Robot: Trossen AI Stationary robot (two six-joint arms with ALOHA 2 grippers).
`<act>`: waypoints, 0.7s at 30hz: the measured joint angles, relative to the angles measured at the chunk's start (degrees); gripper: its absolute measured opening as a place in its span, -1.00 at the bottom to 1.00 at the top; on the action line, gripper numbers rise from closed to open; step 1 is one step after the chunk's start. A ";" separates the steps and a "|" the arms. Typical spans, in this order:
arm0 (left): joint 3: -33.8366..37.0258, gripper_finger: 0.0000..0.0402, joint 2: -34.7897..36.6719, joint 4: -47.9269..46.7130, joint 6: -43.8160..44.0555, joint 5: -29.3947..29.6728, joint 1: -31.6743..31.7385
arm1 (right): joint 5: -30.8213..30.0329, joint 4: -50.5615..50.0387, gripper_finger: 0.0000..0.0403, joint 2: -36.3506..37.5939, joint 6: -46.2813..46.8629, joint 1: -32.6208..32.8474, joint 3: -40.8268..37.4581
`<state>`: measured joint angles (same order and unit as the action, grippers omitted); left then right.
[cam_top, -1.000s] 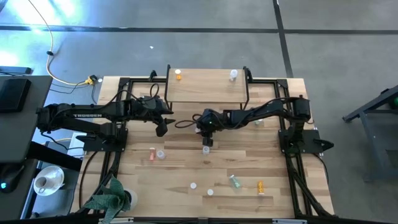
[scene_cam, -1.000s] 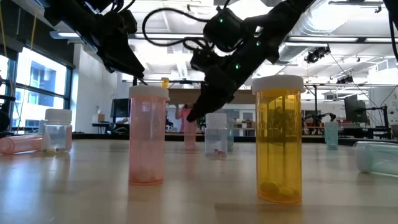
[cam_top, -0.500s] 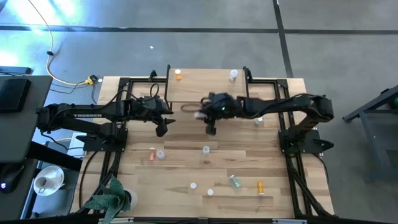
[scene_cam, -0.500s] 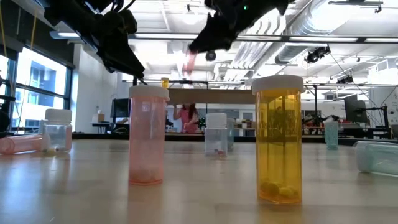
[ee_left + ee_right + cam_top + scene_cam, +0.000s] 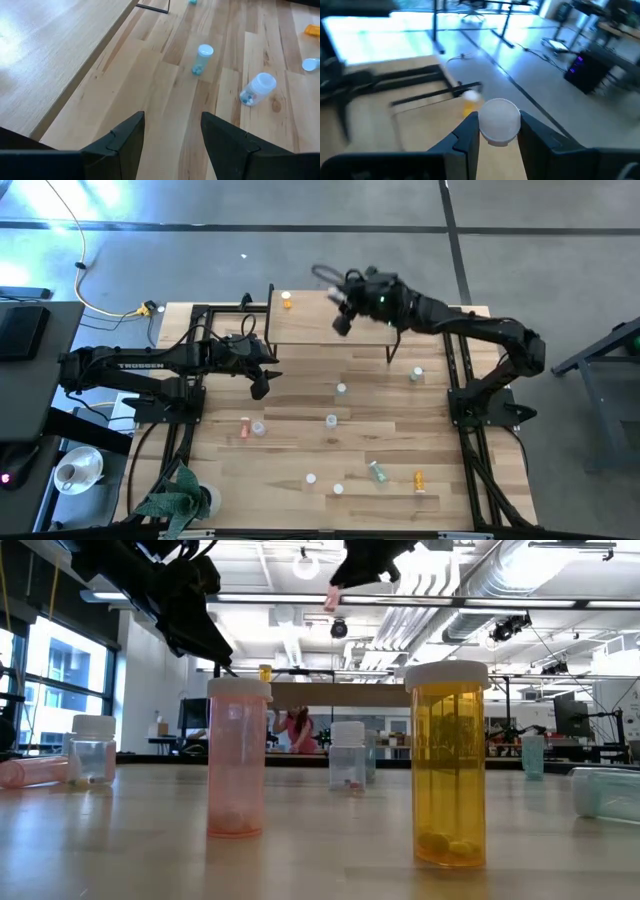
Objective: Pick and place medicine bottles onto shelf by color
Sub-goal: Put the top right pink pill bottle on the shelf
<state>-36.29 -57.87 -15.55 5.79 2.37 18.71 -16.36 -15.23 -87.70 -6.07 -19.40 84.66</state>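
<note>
- Above the shelf (image 5: 320, 330), near its back edge: right gripper (image 5: 341, 323) clamped on a white-capped bottle (image 5: 499, 121), cap up between the fingers.
- Beyond the gripper, toward the shelf's far corner: orange bottle (image 5: 287, 301), standing upright.
- Beside the shelf's front edge: left gripper (image 5: 260, 387), parked, fingers apart, nothing held.

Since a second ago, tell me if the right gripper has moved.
Yes. The right gripper, shut on a bottle, went from the open table to over the shelf.
</note>
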 joint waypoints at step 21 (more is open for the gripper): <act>0.00 -0.08 0.00 0.04 0.01 0.00 -0.01 | 11.81 -13.04 -0.53 -5.94 13.05 -13.24 0.48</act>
<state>-36.29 -57.87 -15.51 5.80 2.37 18.70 -4.55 -28.27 -93.64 6.98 -32.63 85.14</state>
